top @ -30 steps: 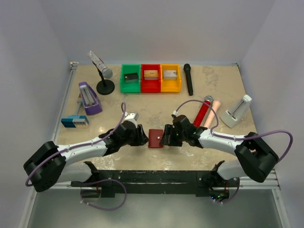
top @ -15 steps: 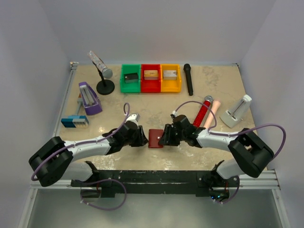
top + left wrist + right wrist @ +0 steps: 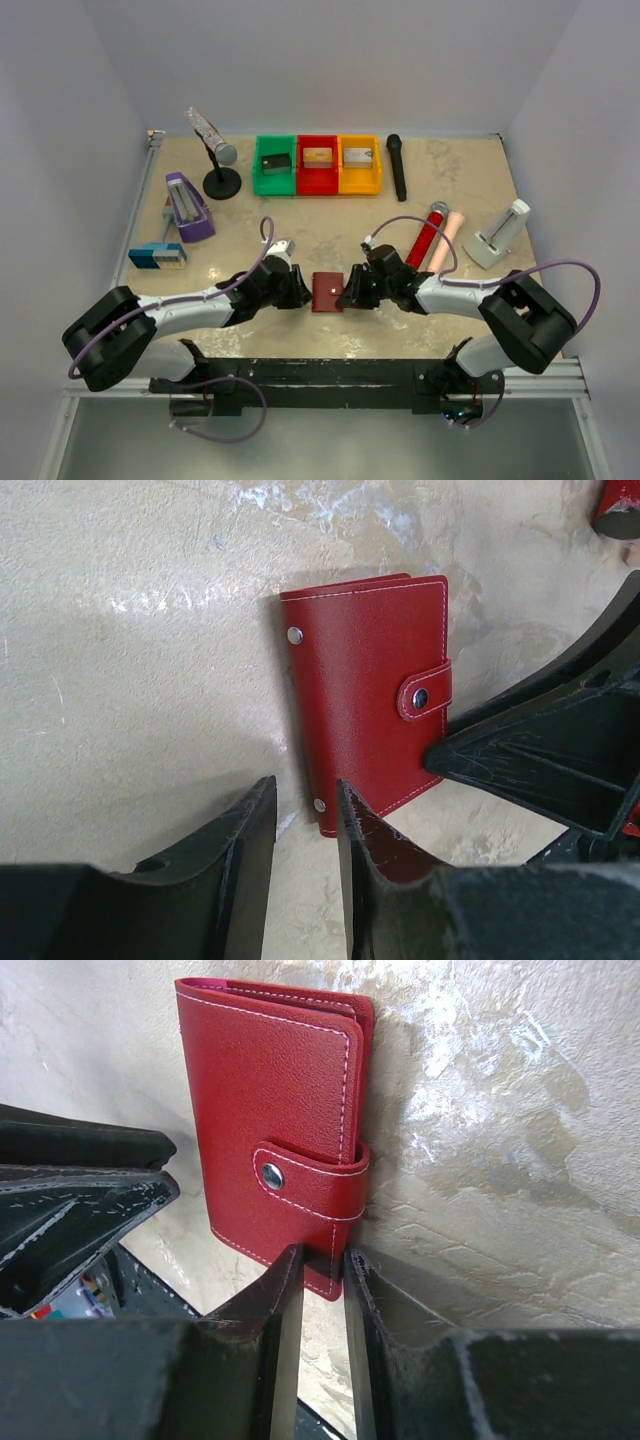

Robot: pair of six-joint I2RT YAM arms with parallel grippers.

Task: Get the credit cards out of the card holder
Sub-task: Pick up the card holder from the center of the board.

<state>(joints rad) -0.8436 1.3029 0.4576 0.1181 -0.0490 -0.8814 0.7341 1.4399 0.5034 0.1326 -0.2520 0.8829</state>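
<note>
The card holder (image 3: 327, 291) is a dark red wallet lying flat and snapped closed near the table's front, its tab strap (image 3: 310, 1185) fastened. No credit cards show; they are hidden inside. My left gripper (image 3: 301, 291) is at the wallet's left edge (image 3: 300, 730). Its jaws are a narrow gap apart, one fingertip (image 3: 350, 810) over the near corner. My right gripper (image 3: 347, 292) is at the tab-side edge. Its jaws stand slightly apart and straddle the wallet's near corner (image 3: 325, 1270), one fingertip (image 3: 288, 1270) over the cover.
Green (image 3: 257, 165), red (image 3: 318, 185) and yellow (image 3: 360, 187) bins with blocks stand at the back. A black microphone (image 3: 397, 167), a red microphone (image 3: 426, 235), a pink cylinder (image 3: 447, 237) and a white stand (image 3: 498, 234) lie to the right. A microphone stand (image 3: 221, 170), a purple device (image 3: 187, 207) and a blue box (image 3: 157, 256) are on the left.
Both arms have shifted their elbows slightly. The grippers stay pressed close to either side of the wallet, which has not moved and stays closed.
</note>
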